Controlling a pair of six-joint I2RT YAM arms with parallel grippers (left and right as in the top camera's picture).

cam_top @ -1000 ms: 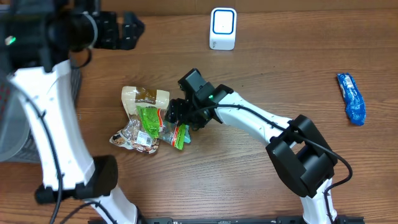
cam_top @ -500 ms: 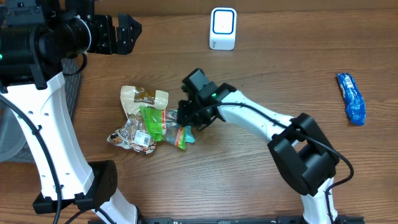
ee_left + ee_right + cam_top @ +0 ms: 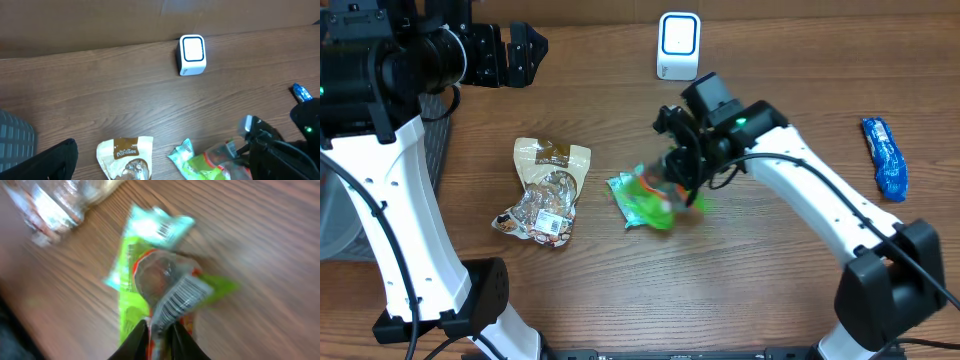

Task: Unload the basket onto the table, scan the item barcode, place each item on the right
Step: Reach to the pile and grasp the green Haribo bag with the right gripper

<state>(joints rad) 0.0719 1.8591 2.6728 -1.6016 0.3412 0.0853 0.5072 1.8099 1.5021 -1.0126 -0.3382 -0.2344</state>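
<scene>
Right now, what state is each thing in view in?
Green snack packet, pinched at one end by the right claw, barcode label showing.
Right claw, shut on the packet.
Left claw, open, holding nothing.
Barcode scanner, standing free, nothing presented to it yet.
Tan snack bag, lying flat, untouched.
Blue wrapper, lying flat, far right.

The brown wooden table (image 3: 720,290) is lit brightly and evenly from above, and only soft shadows are cast. The green plastic snack packet (image 3: 130,280) is smeared by motion blur in the right wrist and overhead views, while the left wrist view is rendered sharp.
</scene>
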